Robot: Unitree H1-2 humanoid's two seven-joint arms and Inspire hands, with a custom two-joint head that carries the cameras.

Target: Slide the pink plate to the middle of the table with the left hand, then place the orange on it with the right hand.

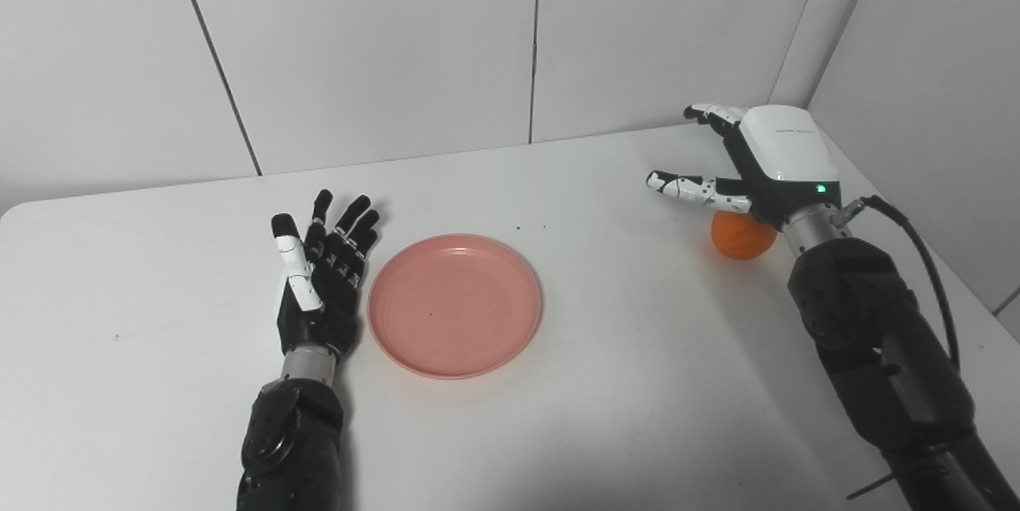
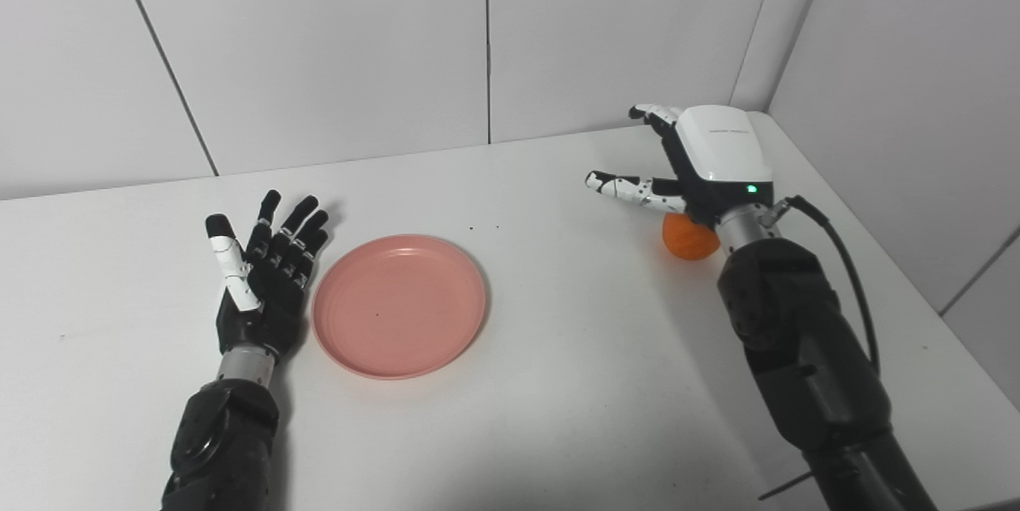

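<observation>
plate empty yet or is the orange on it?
Empty. The pink plate shows only bare surface; the orange sits on the table far right, under the right hand.

Black-fingered left hand (image 1: 319, 280) with a white thumb, silver wrist collar, black forearm. Right hand (image 1: 757, 164) wears a white back shell, green light glowing, black cable (image 1: 924, 256) looping off its wrist.

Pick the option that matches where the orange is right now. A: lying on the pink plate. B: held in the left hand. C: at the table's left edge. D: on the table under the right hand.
D: the orange sits on the table beneath the open right hand, well apart from the empty pink plate beside the left hand.
</observation>
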